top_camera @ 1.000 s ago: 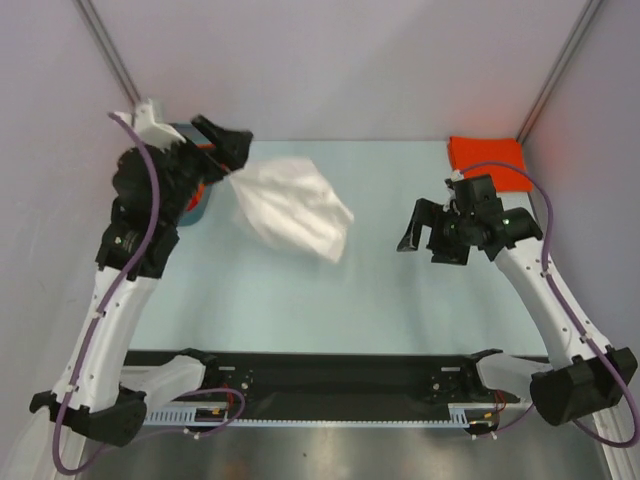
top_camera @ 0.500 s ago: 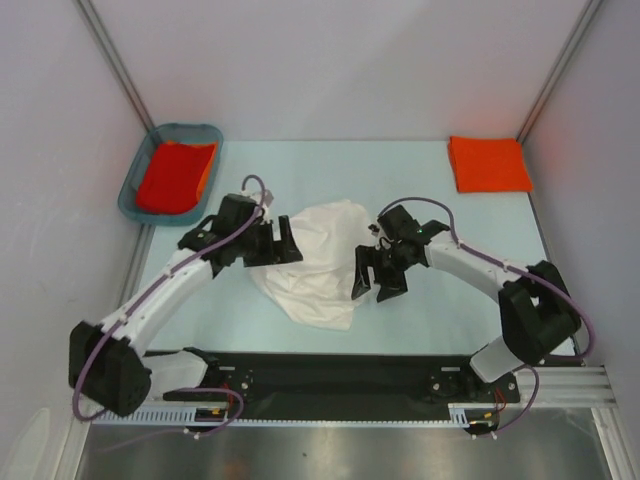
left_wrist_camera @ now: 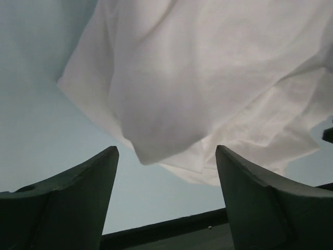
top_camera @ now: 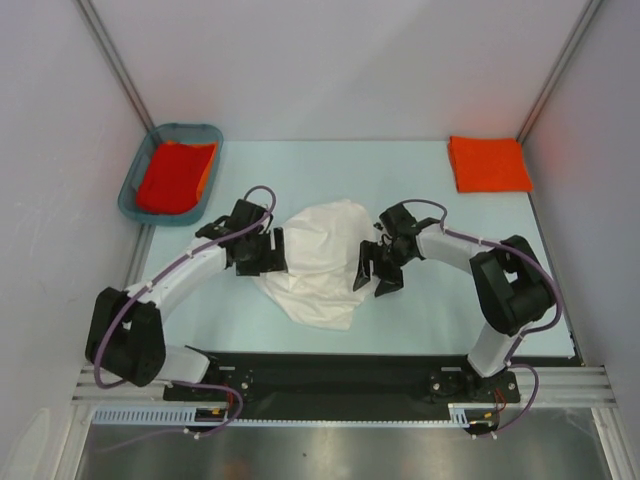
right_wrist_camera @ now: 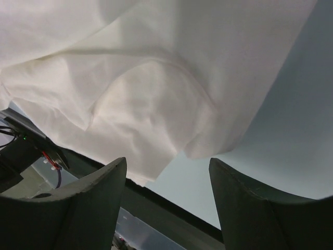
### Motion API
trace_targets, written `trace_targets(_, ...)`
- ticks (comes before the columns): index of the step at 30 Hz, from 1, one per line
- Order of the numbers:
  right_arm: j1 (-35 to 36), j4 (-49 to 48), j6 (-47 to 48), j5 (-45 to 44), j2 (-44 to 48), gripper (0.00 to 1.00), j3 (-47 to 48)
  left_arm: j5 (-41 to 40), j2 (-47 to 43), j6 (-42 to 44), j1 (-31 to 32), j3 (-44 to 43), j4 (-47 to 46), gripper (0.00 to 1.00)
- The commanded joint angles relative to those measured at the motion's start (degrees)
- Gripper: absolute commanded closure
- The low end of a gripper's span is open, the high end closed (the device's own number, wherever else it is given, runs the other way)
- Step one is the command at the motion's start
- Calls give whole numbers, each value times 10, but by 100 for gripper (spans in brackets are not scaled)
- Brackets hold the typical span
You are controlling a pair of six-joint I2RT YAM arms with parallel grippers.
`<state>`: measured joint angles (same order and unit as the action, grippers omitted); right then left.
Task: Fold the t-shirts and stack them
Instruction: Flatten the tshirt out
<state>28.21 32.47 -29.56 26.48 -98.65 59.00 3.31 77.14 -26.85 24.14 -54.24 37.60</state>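
A crumpled white t-shirt point(top_camera: 315, 260) lies in a heap on the pale table between my two arms; no print shows. It fills the upper part of the left wrist view point(left_wrist_camera: 208, 78) and the right wrist view point(right_wrist_camera: 140, 78). My left gripper point(top_camera: 272, 252) is open at the shirt's left edge, holding nothing point(left_wrist_camera: 165, 156). My right gripper point(top_camera: 372, 276) is open at the shirt's right edge, empty too point(right_wrist_camera: 169, 166). A folded orange-red t-shirt point(top_camera: 489, 163) lies at the far right corner. More orange-red cloth point(top_camera: 175, 176) lies in the teal basket.
The teal plastic basket point(top_camera: 128, 195) stands at the far left against the wall. Walls close the table on the left, back and right. A black rail point(top_camera: 330, 375) runs along the near edge by the arm bases.
A second ago my left gripper was open, with the white shirt in the air beside it near the basket. The shirt now lies on the table, let go, and both arms have come down beside it.
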Motion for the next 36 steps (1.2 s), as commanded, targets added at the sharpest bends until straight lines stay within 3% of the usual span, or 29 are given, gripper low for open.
trace_targets(1, 4, -41, -22, 5, -10, 30, 5, 17, 31, 18, -26, 15, -14, 22)
trace_targets(2, 4, -42, -23, 2, -21, 34, 12, 30, 33, 24, -30, 14, -16, 34)
trace_targets(3, 4, -47, -23, 2, -26, 45, 16, 39, 34, 28, -37, 14, -26, 41)
trace_targets(4, 4, -49, -24, 1, -30, 49, 21, 41, 35, 31, -38, 13, -29, 46)
trace_targets(7, 4, -54, -32, 4, -60, 49, 42, 53, 53, 41, -44, 0, -32, 52)
trace_targets(8, 4, -53, -33, 5, -79, 49, 53, 55, 68, 42, -45, -10, -31, 58)
trace_targets(9, 5, -53, -32, 4, -84, 53, 59, 64, 71, 43, -50, -16, -32, 70)
trace_targets(11, 4, -49, -28, -13, -92, 62, 74, 73, 76, 46, -54, -39, -31, 83)
trace_targets(12, -2, -38, -22, -30, -101, 85, 101, 76, 73, 46, -59, -53, -21, 94)
trace_targets(13, -4, -27, -17, -34, -108, 97, 121, 75, 71, 48, -62, -68, -12, 100)
trace_targets(18, -11, 123, 34, -97, -127, 100, 343, 64, -4, 35, -83, -213, 22, 100)
trace_targets(19, -10, 149, 51, -103, -129, 100, 439, 54, -21, 27, -86, -233, 25, 100)
trace_targets(21, -11, 225, 63, -123, -136, 100, 534, 47, -49, 18, -89, -286, 26, 100)
trace_targets(23, -11, 281, 77, -149, -145, 100, 662, 42, -97, 4, -89, -306, 23, 100)
trace_targets(26, -9, 355, 95, -161, -127, 100, 754, 61, -171, -33, -89, -266, 14, 100)
trace_targets(28, -3, 356, 96, -160, -88, 100, 741, 74, -217, -76, -89, -212, 0, 100)
trace_targets(31, 16, 324, 78, -158, 13, 100, 623, 83, -328, -122, -89, -53, -9, 100)
trace_targets(32, 19, 316, 66, -152, 68, 100, 538, 85, -373, -130, -88, -23, 9, 98)
trace_targets(36, 32, 267, 39, -151, 182, 100, 335, 128, -447, -145, -88, 88, 72, 75)
